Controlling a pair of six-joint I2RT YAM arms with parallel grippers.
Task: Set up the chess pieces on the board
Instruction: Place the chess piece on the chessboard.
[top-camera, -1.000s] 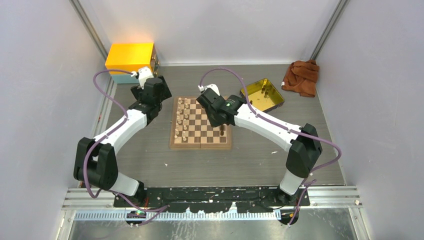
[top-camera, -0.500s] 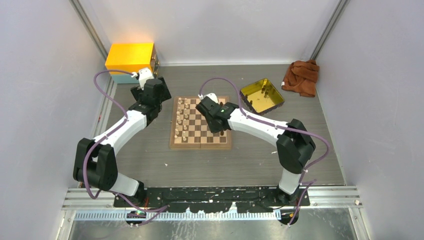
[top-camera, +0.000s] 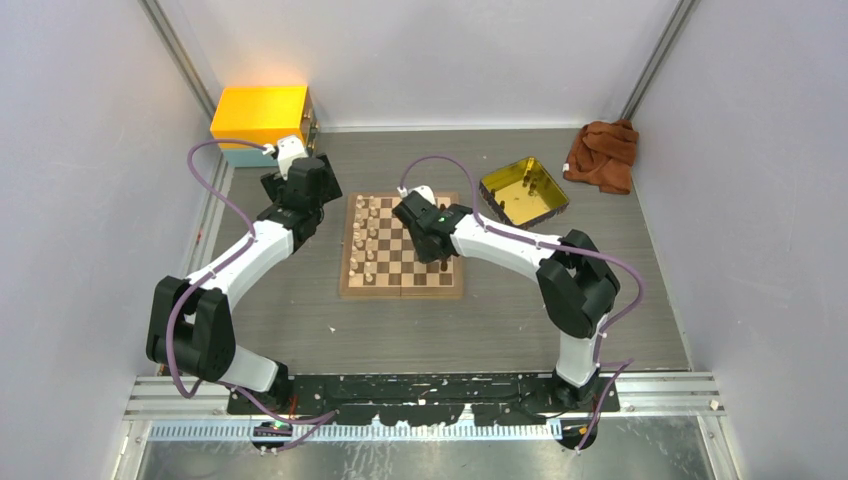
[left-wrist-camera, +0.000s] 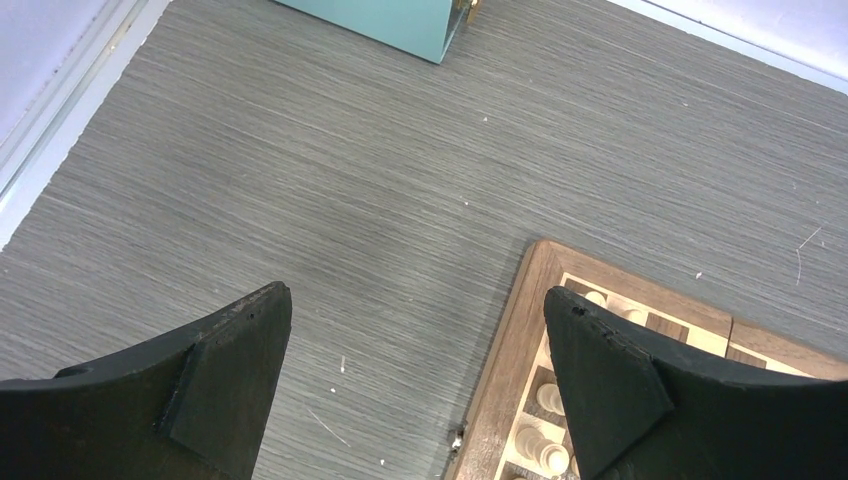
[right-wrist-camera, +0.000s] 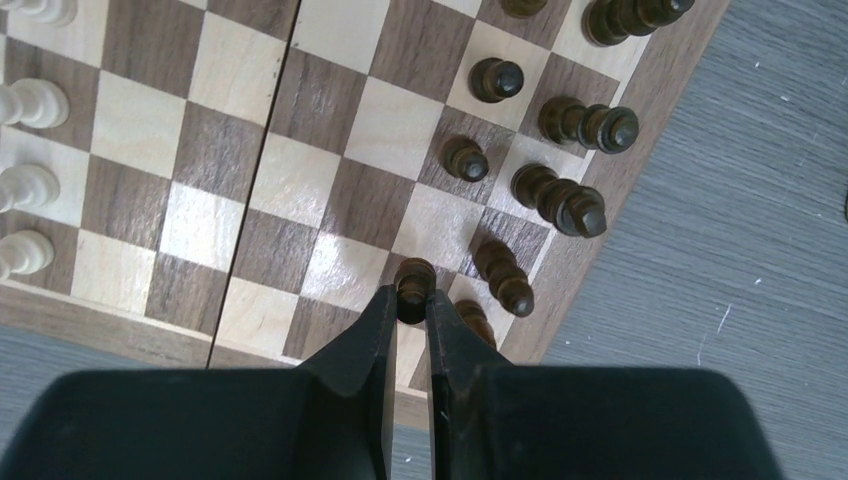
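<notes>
The board (top-camera: 395, 285) lies mid-table, with pale cream pieces (top-camera: 369, 240) along its left side and dark brown pieces (right-wrist-camera: 560, 200) along its right side. My right gripper (right-wrist-camera: 411, 298) is shut on a dark pawn (right-wrist-camera: 414, 277) and holds it over the board's right part near the front edge; in the top view it is over the board's right half (top-camera: 437, 250). My left gripper (left-wrist-camera: 415, 340) is open and empty, above the grey table just off the board's far left corner (left-wrist-camera: 545, 262). A few cream pieces (left-wrist-camera: 545, 455) show by its right finger.
A yellow box (top-camera: 260, 115) on a teal base (left-wrist-camera: 400, 20) stands at the back left. A yellow tray (top-camera: 524, 190) sits right of the board. A brown cloth (top-camera: 603, 152) lies at the back right. Walls close in both sides.
My right arm has folded in, its elbow swinging left, and its gripper has moved slightly toward the board's near right part. The left arm has not moved.
</notes>
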